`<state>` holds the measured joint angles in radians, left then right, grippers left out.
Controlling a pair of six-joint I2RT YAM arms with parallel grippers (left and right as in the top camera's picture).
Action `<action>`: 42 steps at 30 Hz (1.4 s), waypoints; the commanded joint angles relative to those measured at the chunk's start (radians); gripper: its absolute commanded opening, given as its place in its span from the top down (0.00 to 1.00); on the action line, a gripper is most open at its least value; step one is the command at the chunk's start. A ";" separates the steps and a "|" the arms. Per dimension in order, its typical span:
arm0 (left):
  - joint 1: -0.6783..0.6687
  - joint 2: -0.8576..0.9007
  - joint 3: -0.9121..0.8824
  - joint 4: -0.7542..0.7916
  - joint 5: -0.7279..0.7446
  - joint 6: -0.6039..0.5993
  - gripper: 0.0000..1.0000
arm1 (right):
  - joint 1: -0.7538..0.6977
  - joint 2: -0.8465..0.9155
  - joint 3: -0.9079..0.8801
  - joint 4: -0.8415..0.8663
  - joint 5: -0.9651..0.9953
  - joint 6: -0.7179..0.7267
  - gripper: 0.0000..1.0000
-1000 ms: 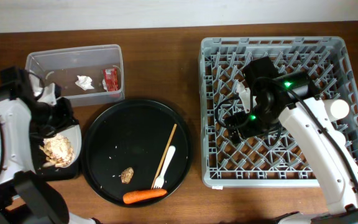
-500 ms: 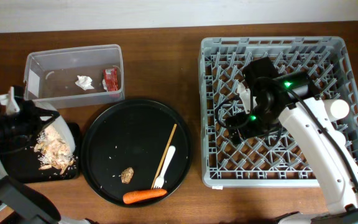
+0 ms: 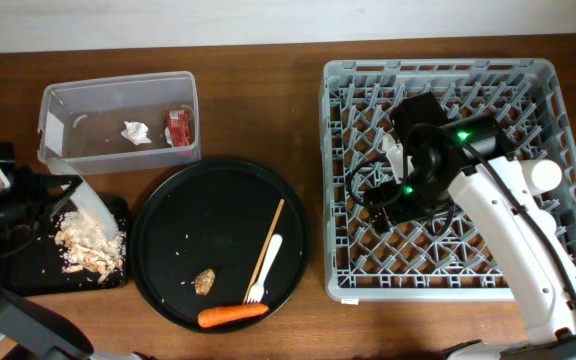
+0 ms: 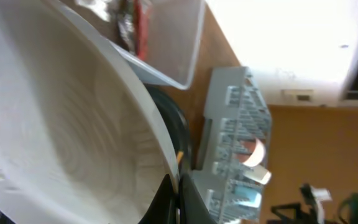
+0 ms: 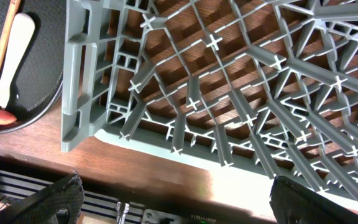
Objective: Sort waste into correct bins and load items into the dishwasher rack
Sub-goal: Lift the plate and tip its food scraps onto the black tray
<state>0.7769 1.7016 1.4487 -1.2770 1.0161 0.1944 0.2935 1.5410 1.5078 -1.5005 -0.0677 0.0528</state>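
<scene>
My left gripper point(image 3: 36, 196) is shut on the rim of the white plate point(image 3: 83, 195), which stands tipped on edge over the shallow black tray point(image 3: 23, 278). Beige food scraps point(image 3: 90, 247) lie heaped in that tray. The plate's hollow face point(image 4: 73, 137) fills the left wrist view, pinched by the left gripper point(image 4: 178, 200). My right gripper point(image 5: 185, 205) hangs open over the front left of the grey dishwasher rack point(image 3: 438, 68). On the round black tray point(image 3: 168, 235) lie a chopstick point(image 3: 269, 243), white fork point(image 3: 265, 268), brown lump point(image 3: 205, 281) and carrot point(image 3: 233, 315).
The clear tub point(image 3: 118, 80) at the back left holds a crumpled tissue point(image 3: 136, 132) and a red wrapper point(image 3: 178, 125). A small white cup point(image 3: 545, 175) stands at the rack's right side. The right arm covers the rack's middle.
The left arm swung out to the left and tipped the plate up on edge. The scraps slid off it into the black tray. The right arm has not moved.
</scene>
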 commanded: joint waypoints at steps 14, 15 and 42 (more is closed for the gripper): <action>0.032 -0.015 0.009 -0.006 0.105 0.048 1.00 | -0.001 -0.009 0.003 -0.010 0.025 0.008 0.01; 0.038 -0.014 0.009 -0.004 0.077 -0.015 1.00 | -0.001 -0.009 0.003 -0.011 0.028 0.008 0.01; -0.906 -0.103 0.009 0.015 -0.624 -0.273 1.00 | -0.001 -0.009 0.003 -0.007 0.027 0.016 0.01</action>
<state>-0.0013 1.5970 1.4494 -1.3148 0.5922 0.0704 0.2935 1.5410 1.5074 -1.5074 -0.0490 0.0566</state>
